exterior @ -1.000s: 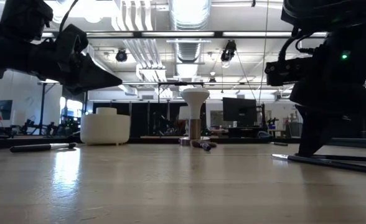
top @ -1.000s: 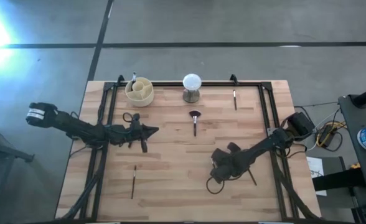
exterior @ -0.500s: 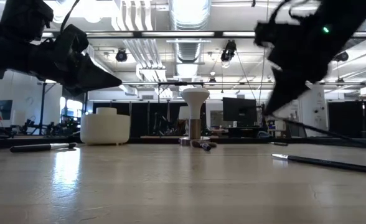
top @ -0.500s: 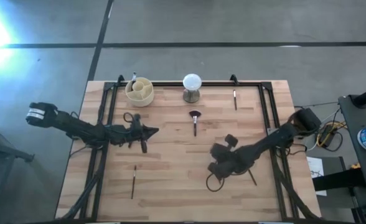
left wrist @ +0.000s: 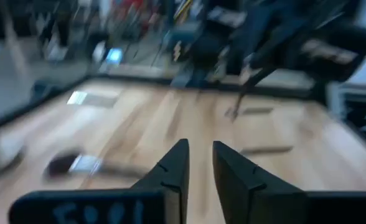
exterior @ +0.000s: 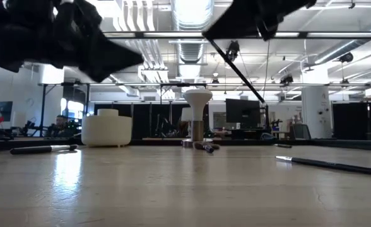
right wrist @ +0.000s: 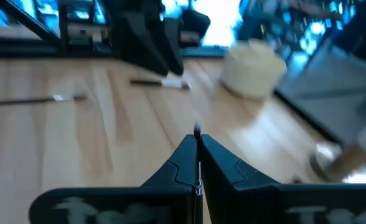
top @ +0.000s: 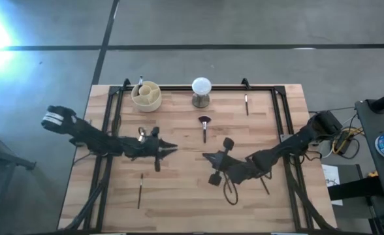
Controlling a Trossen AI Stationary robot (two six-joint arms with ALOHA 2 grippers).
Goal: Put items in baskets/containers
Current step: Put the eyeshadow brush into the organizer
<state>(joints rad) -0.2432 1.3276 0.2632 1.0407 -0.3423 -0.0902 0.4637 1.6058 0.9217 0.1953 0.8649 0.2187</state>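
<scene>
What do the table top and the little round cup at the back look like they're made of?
The table top looks like wood: pale planks with visible grain and seams, slightly glossy in the low view. The cup is cream and matte, evenly coloured, probably plastic or ceramic; the pictures leave that open.

Cream cup (exterior: 107,129) behind a brush (exterior: 43,149) on table (exterior: 185,189)

My arms are dark and jointed, with black cables looping off them. My left arm (top: 81,134) wears a white label band; my fingers (left wrist: 170,171) are matte black wedges.
</scene>
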